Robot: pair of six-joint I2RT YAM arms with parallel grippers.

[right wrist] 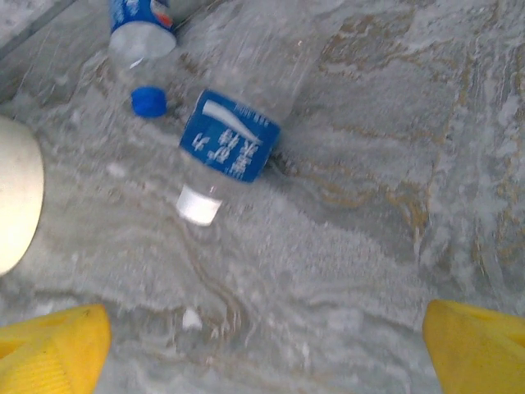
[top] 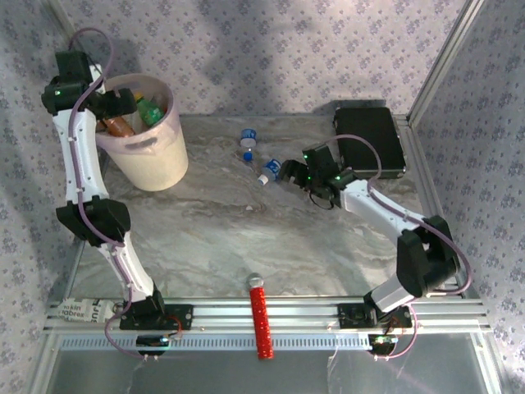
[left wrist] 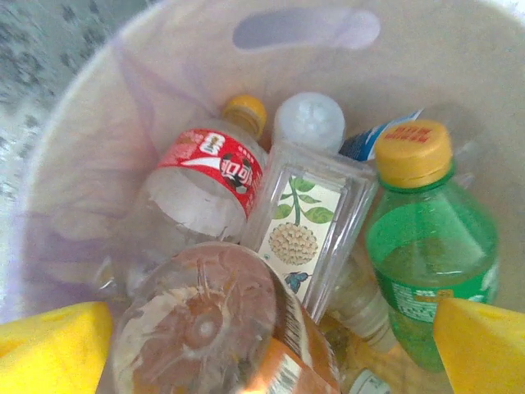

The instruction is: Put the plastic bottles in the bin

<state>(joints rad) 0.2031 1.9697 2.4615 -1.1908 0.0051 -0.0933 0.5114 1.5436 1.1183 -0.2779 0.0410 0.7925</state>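
The left pincer (left wrist: pixel 267 349) gapes wide over the bin (left wrist: pixel 82 164). The right pincer (right wrist: pixel 267 349), equally wide, hovers above the white-capped bottle (right wrist: pixel 234 144), which could roll across the bench (right wrist: pixel 394 205) if nudged off-centre.

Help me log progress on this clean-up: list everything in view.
bin: one, pale pink-cream, far left of table
bottles in bin: at least five; red-labelled bottle, square clear bottle, green bottle, brownish-orange bottle, blue-labelled bottle mostly hidden
bottles on table: two, clear with blue labels; white-capped bottle, blue-capped bottle, far centre
black case: one, far right
red ribbed cylinder: one, grey tip, near edge
table: one, grey marbled
left gripper: yellow fingers, open, above bin
right gripper: yellow fingers, open, near table bottles
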